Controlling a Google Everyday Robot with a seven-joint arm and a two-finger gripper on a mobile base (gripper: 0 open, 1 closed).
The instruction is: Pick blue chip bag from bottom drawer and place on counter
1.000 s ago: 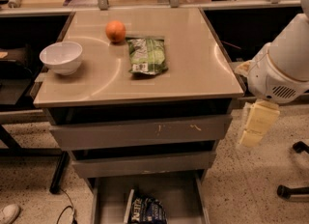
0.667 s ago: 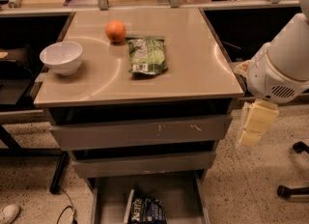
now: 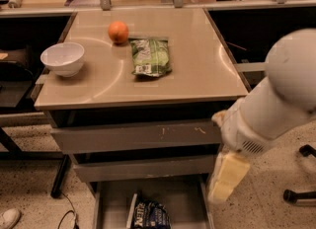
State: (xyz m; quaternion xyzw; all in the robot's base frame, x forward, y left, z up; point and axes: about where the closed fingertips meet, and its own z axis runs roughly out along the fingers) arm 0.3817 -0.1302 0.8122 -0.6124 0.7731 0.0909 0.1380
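Note:
The blue chip bag lies in the open bottom drawer, near its middle, white lettering up; the picture's lower edge cuts it off. My gripper, a cream-coloured piece at the end of the white arm, hangs pointing down beside the drawer's right edge, above and to the right of the bag and not touching it. The beige counter tops the grey cabinet.
On the counter lie a green-and-white snack bag, an orange and a white bowl. Two shut grey drawers sit above the open one. A chair base stands on the floor at right.
My arm and gripper have moved down and to the left, from beside the counter's right edge to the open bottom drawer's right side. The bag and counter items have not moved.

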